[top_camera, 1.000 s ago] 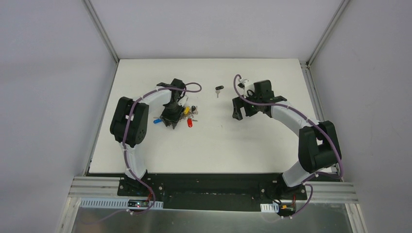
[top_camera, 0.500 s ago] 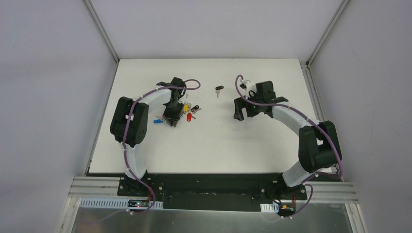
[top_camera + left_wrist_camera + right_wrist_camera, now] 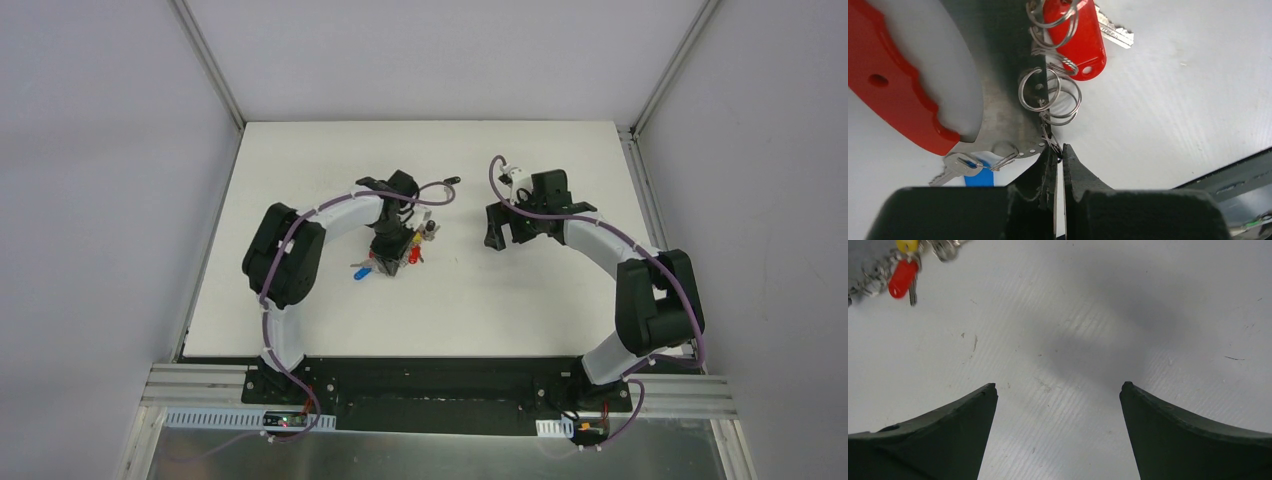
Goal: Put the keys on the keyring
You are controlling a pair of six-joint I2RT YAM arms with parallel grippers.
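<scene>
Clamped: left tool (image 3: 1058, 159) pinches the keyring (image 3: 1008, 85) at its grey edge.
The keyring lies centre-left on the desk (image 3: 1173, 100), red key (image 3: 1079, 40) on its rings; right tool (image 3: 1058, 385) gapes wide above the desk.

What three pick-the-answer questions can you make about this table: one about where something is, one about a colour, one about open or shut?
1. Where is the keyring?
A) at the left pincer
B) under the right pincer
C) on the floor
2. What colour is its big curved piece?
A) green
B) red
C) purple
3. How is the right pincer?
A) shut on a key
B) shut on nothing
C) wide open

Answers:
1 A: the left pincer is shut on its edge.
2 B: the arc shows red in the left wrist view.
3 C: its fingers stand far apart over bare table.
</scene>
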